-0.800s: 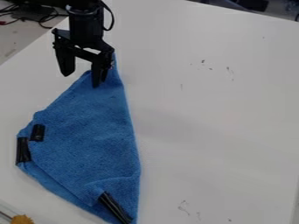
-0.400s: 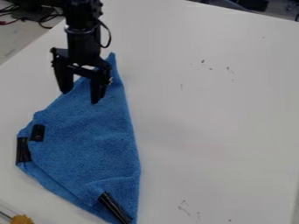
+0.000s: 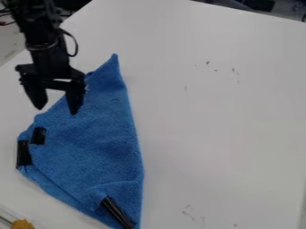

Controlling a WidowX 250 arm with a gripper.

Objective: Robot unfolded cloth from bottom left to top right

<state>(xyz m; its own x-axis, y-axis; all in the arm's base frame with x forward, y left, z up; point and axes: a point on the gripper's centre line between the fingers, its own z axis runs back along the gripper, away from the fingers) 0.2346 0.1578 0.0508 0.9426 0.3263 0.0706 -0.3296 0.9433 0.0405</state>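
Three black strips mark the blue cloth we see at left, folded on the table; at upper left hangs the gripper, jaws spread.

Blue cloth (black strips at its corners), folded, lying flat.

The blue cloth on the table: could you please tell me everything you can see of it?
The blue cloth looks soft and fuzzy, like towelling. It lies folded over itself on the white table, narrowing to a point at the top, with layered edges along its lower left. Two black strips sit at its left corner and a longer black one near its bottom tip. The open pincer is over its upper left edge; whether they touch is unclear.
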